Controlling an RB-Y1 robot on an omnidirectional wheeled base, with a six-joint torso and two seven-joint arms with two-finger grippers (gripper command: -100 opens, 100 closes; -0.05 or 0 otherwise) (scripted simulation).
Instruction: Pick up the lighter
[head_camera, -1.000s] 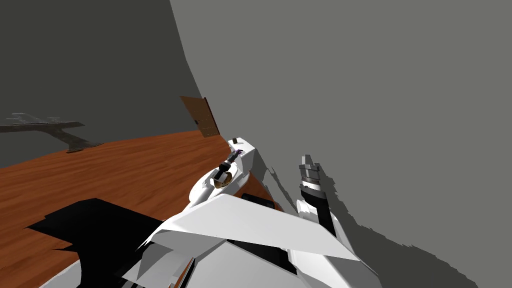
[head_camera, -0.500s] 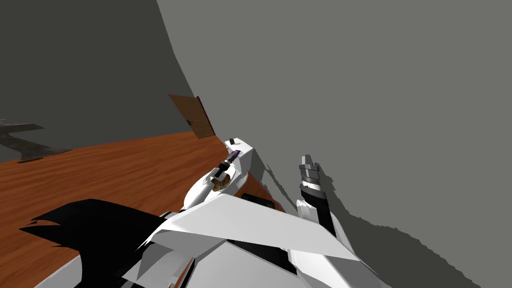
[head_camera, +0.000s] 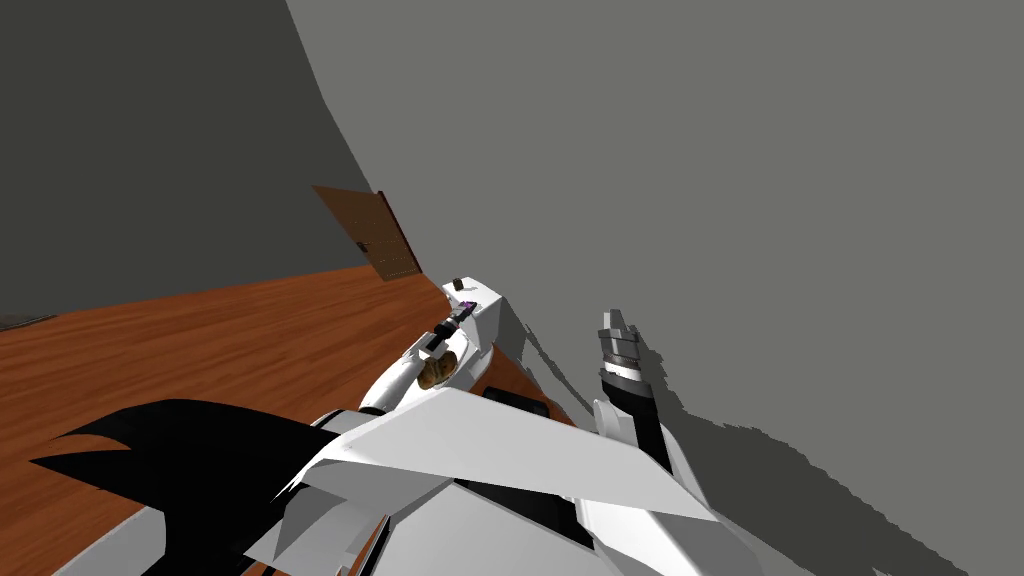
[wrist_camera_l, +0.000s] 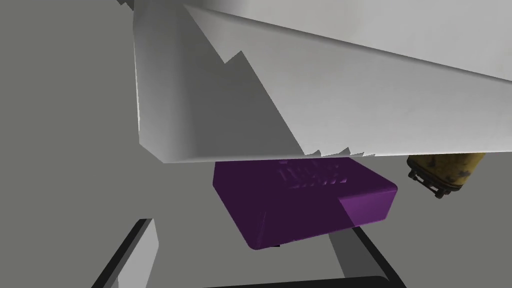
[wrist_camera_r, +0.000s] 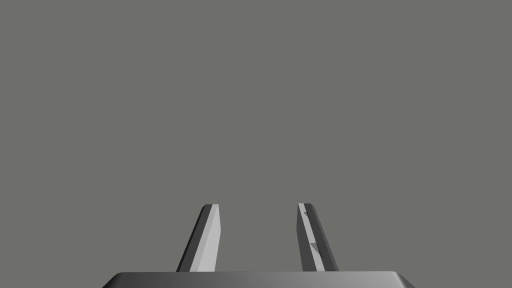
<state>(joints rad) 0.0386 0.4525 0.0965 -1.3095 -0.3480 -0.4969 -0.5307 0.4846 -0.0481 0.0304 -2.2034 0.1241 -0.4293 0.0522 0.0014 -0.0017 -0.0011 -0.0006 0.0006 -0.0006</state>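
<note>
Left gripper (wrist_camera_l: 245, 230), left wrist view: both fingers (wrist_camera_l: 142, 250) stand wide apart and clamp nothing.
Lighter (wrist_camera_l: 300, 205), left wrist view: a purple block lying between the fingers, close against one and clear of the other. Its far edge is hidden under a white slab (wrist_camera_l: 350, 100).
Neighbour, left wrist view: a yellowish cylinder (wrist_camera_l: 445, 170) with a dark fitting sits just beside the lighter.
Risk, off-centre closure: I judge that one finger meets the block first, so it may slide or twist before the other bears on it.
Risk, slab: a lift from here could drive the lighter or a fingertip against the slab's edge.
Risk, neighbour: the finger on that side may catch the cylinder.
Stand (head_camera: 485, 315), head view: white and small, set against the grey wall (head_camera: 750, 200). The left gripper reaches over its top, with purple showing at the tip. A small dark item (head_camera: 458, 283) sits farther along.
Risk, edge: a nudged lighter could drop to the wooden floor (head_camera: 200, 340).
Right gripper (wrist_camera_r: 257, 207), right wrist view: fingers parted and empty, facing a flat grey surface.
Risk, right arm: the head view shows it raised near the wall, so a base move could scrape it.
</note>
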